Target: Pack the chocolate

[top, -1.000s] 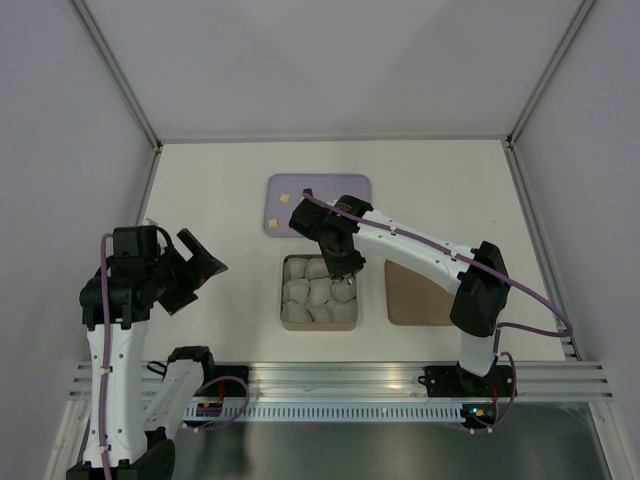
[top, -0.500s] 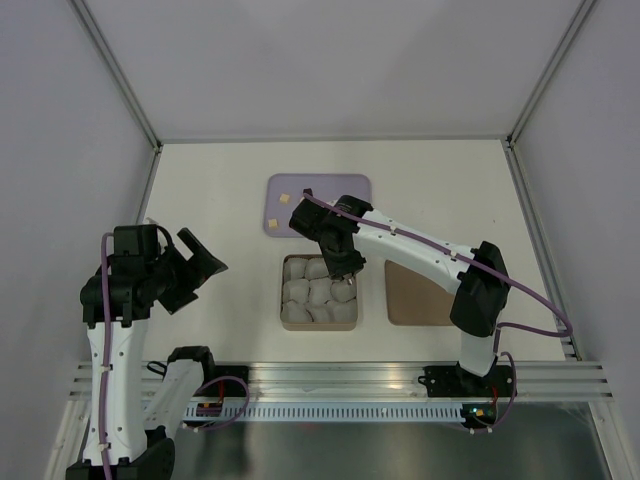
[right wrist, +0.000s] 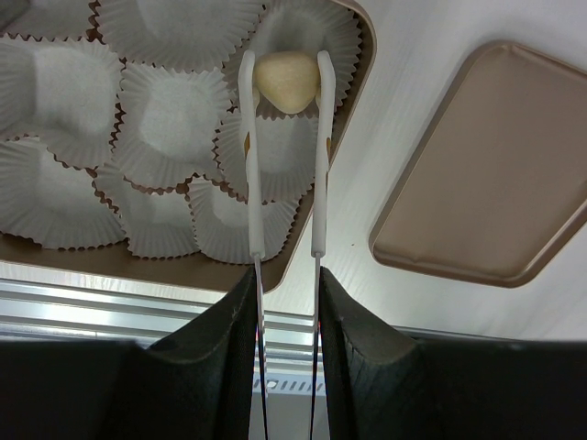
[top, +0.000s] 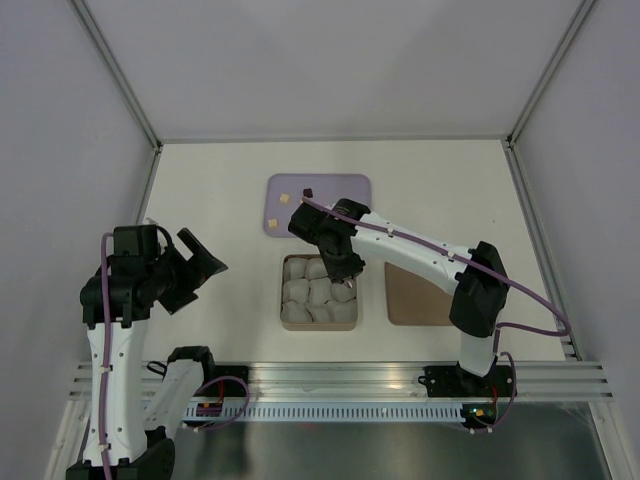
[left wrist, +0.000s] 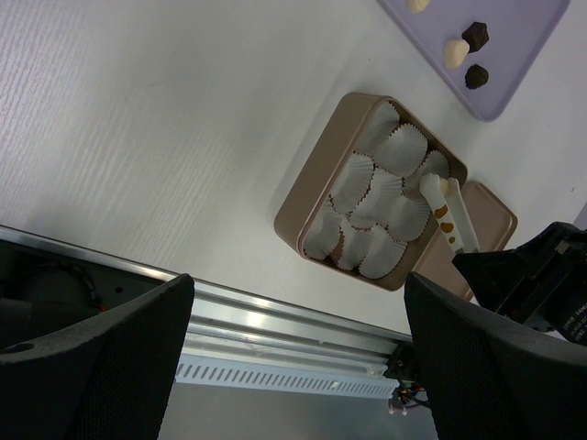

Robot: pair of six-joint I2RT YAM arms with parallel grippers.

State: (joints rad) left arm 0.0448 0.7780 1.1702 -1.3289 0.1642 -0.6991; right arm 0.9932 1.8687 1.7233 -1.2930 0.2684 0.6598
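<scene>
Holding: the right end effector point(right wrist: 284, 69) is nearly closed, its two long white fingers point(right wrist: 249, 165) pinching one pale chocolate point(right wrist: 286, 84) by its sides.
Idling: the left end effector point(top: 203, 258) is spread wide and empty, well apart from the box point(left wrist: 307, 192), at the left of the counter point(top: 220, 180).
Place: the held piece hangs over the corner one of the cups point(right wrist: 165, 119), on the side next to the lid point(right wrist: 495, 165). How high it is above the paper cannot be told.
Risk, release: the piece may cling to one finger as they part, then tip onto a cup's rim or roll out.
Risk, paper: fingers going too low could snag the crinkled edge and drag or lift the cup.
Risk, squeeze: too hard a pinch may dent the piece.
Count, cups: nine in the box, three by three; those in view look empty.
Count, chocolate: one held, at least five on the tray point(left wrist: 514, 64) (three pale, two dark).
Count, others: one box, one lid, one tray.
</scene>
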